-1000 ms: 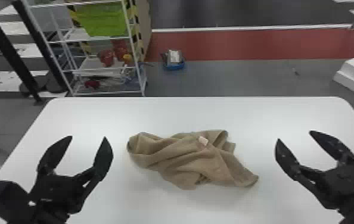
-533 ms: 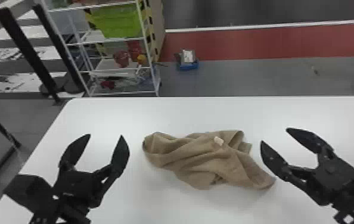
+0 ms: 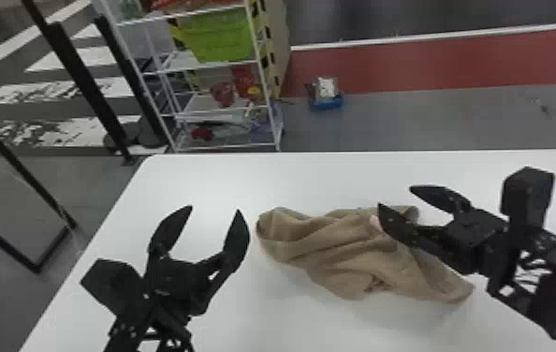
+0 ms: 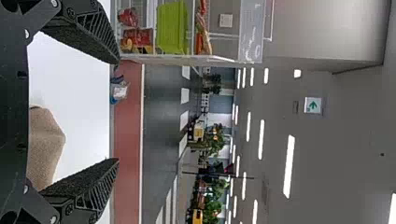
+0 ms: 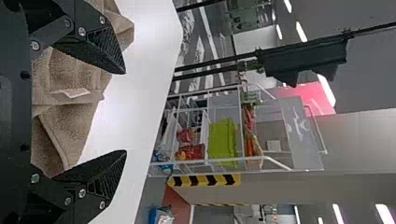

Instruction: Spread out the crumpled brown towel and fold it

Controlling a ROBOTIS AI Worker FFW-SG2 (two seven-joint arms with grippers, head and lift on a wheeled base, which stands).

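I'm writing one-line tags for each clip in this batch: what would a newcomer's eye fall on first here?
Probably the brown towel, lying crumpled on the white table. Next, the two black grippers, both open: the left gripper to the towel's left, the right gripper over its right part. Behind the table, toward the left, a bright green bin stands out on the white shelving.
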